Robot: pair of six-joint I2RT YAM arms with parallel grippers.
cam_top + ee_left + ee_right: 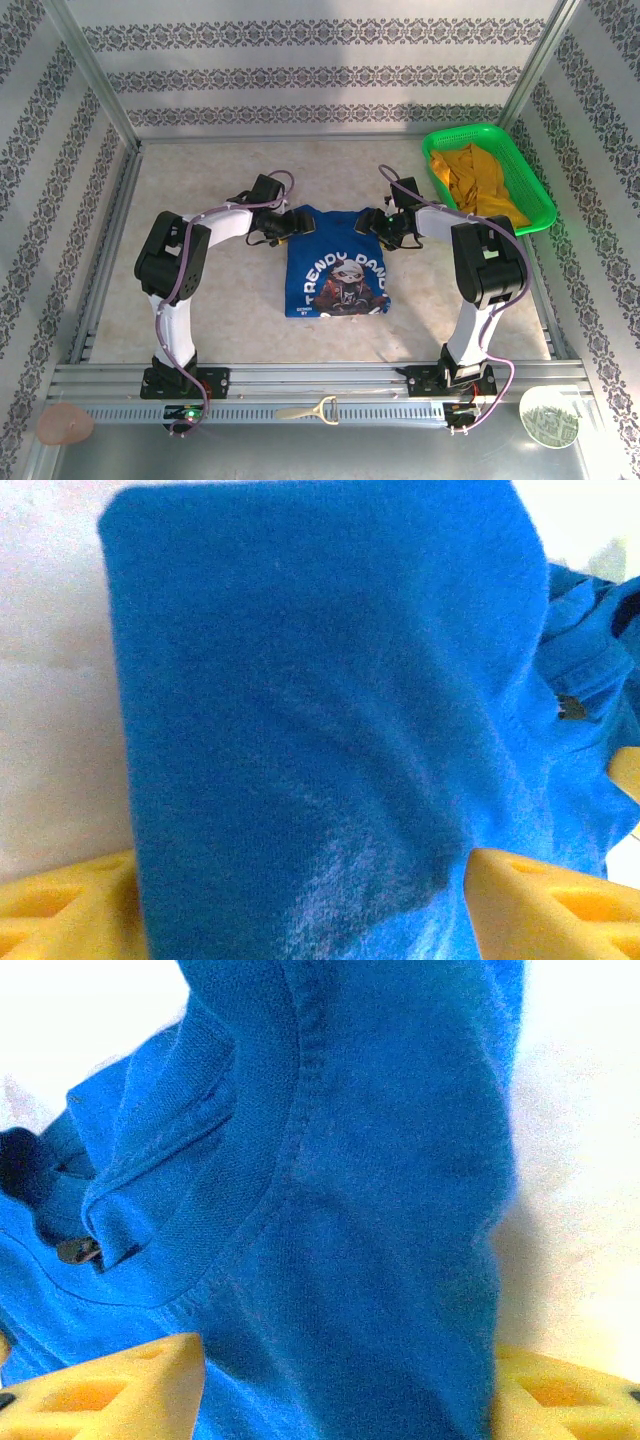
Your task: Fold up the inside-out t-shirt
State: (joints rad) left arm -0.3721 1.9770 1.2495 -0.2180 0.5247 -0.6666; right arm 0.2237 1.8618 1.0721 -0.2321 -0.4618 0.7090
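The t-shirt (338,270) lies in the middle of the table as a royal-blue rectangle with its white lettering and picture facing up. My left gripper (283,228) is at its far left corner and my right gripper (378,225) at its far right corner. In the left wrist view the left gripper (300,880) stands open, a plain blue fold of the shirt (320,700) filling the gap between the yellow fingers (540,905). In the right wrist view the right gripper (348,1360) is open astride blue cloth (390,1210) next to the ribbed collar (200,1180).
A green basket (535,200) holding a mustard-yellow garment (478,175) stands at the far right. On the front rail lie a pink object (65,425), a pale tool (310,410) and a small round dish (548,417). Patterned walls enclose the table.
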